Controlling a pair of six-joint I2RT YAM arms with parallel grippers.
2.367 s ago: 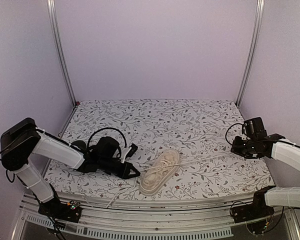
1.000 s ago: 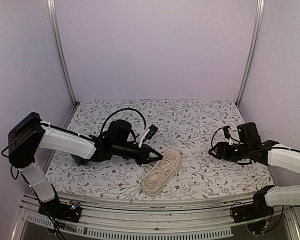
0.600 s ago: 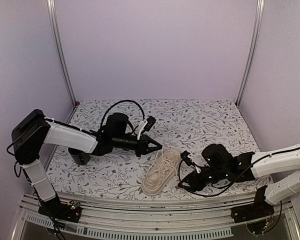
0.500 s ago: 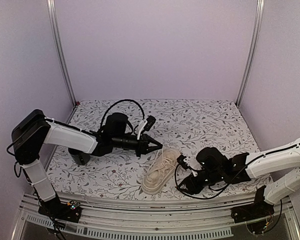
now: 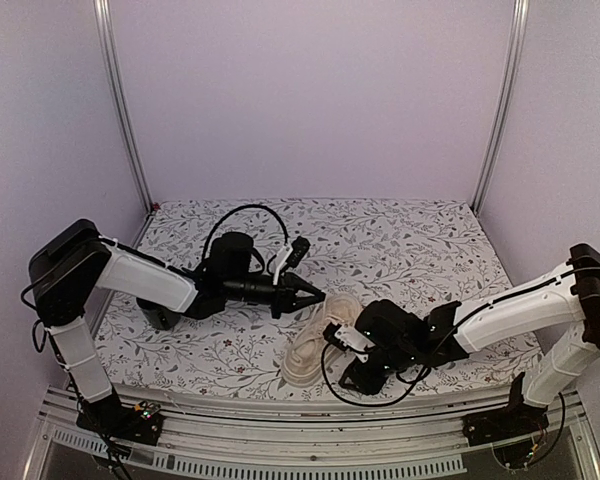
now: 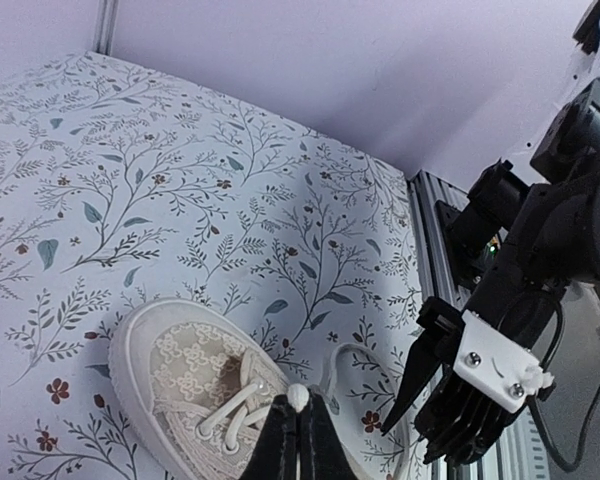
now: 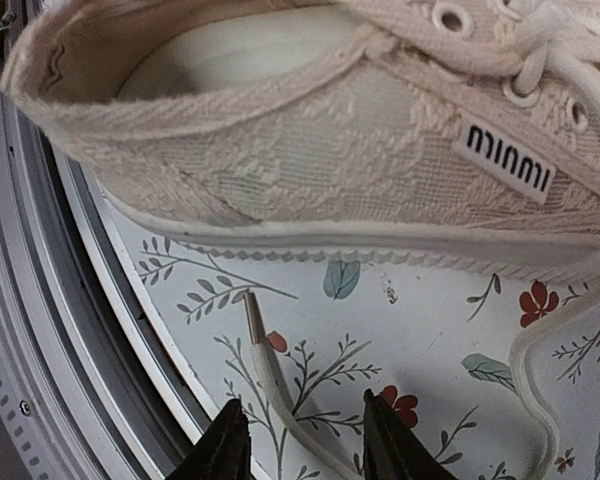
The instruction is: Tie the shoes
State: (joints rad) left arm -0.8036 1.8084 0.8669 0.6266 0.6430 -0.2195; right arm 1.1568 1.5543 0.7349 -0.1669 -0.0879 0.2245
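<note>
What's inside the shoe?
Only a pale insole shows in the heel opening of the sneaker, nothing lying on it. Farther toward the toe, the laces and upper cover the inside, so that part is hidden.

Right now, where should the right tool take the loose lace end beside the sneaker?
Probably just behind the stiff tip of the lace end, straight down from above: it lies flat on the cloth beside the sneaker, between the right tool's open fingers.

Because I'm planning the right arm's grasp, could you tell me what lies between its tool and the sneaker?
In the right wrist view, a loose lace end lies on the floral mat between the right tool and the sneaker.
</note>
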